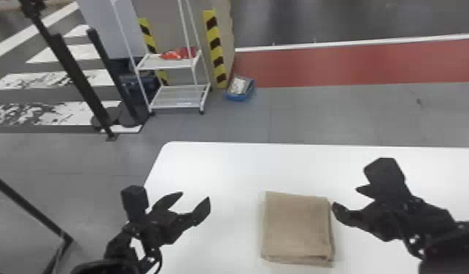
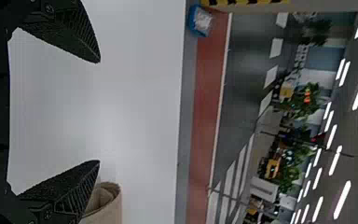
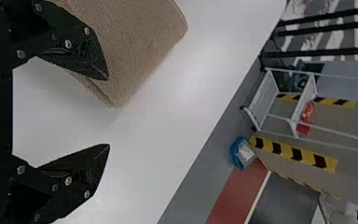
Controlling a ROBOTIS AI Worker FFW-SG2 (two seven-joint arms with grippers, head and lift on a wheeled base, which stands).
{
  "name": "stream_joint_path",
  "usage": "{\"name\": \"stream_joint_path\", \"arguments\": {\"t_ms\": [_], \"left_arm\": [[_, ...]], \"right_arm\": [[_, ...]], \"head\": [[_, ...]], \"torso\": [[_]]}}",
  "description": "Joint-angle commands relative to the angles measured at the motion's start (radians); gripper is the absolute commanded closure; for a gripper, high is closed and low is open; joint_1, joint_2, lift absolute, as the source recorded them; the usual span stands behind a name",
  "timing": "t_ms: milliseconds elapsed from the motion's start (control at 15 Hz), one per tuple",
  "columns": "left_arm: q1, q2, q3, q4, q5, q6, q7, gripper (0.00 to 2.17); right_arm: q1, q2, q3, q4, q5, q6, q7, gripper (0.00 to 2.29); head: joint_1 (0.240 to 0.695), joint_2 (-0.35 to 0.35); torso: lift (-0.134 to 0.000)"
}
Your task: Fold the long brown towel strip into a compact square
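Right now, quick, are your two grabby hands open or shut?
Left gripper: open, holding nothing.
Right gripper: open, beside the folded towel but not holding it.

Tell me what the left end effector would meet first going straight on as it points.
Probably the white table, if anything: the left end effector seems to point past the towel. Its height is unclear, so it may pass over the table instead.
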Motion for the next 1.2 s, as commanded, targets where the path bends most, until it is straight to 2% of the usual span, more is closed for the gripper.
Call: {"name": "stream_joint_path", "arguments": {"t_ms": [0, 133, 200, 267, 400, 533, 733, 867, 1133], "left_arm": [[0.058, -0.017, -0.006, 0.007, 0.098, -0.149, 0.085, 0.11], [0.1, -0.017, -0.006, 0.0, 0.103, -0.21, 0.132, 0.12], [0.144, -0.017, -0.029, -0.016, 0.11, -0.324, 0.187, 0.12], [0.176, -0.017, -0.055, -0.022, 0.109, -0.416, 0.232, 0.12], [0.213, -0.017, -0.078, -0.025, 0.11, -0.447, 0.301, 0.11], [0.225, -0.017, -0.084, -0.019, 0.109, -0.468, 0.327, 0.11], [0.248, -0.017, -0.081, -0.019, 0.107, -0.483, 0.332, 0.11], [0.264, -0.017, -0.073, -0.023, 0.107, -0.536, 0.348, 0.11], [0.267, -0.017, -0.064, -0.028, 0.109, -0.523, 0.347, 0.11]], "right_arm": [[0.155, 0.003, -0.096, -0.064, -0.211, -0.238, -0.131, 0.27], [0.258, 0.004, -0.111, -0.107, -0.319, -0.351, -0.297, 0.26], [0.306, 0.004, -0.113, -0.121, -0.336, -0.391, -0.365, 0.23], [0.341, 0.004, -0.113, -0.121, -0.349, -0.462, -0.424, 0.19], [0.401, 0.006, -0.124, -0.117, -0.382, -0.56, -0.495, 0.14], [0.441, 0.006, -0.147, -0.094, -0.421, -0.692, -0.506, 0.14], [0.471, 0.0, -0.159, -0.055, -0.421, -0.845, -0.501, 0.14], [0.484, -0.005, -0.16, -0.052, -0.421, -0.863, -0.501, 0.14], [0.493, -0.011, -0.16, -0.053, -0.421, -0.863, -0.501, 0.14]], "head": [[0.695, 0.189], [0.695, 0.183], [0.695, 0.178], [0.695, 0.177], [0.695, 0.174], [0.695, 0.162], [0.695, 0.154], [0.695, 0.155], [0.695, 0.171]], "torso": [[0.0], [0.0], [0.0], [0.0], [0.0], [0.0], [0.0], [0.0], [0.0]]}}
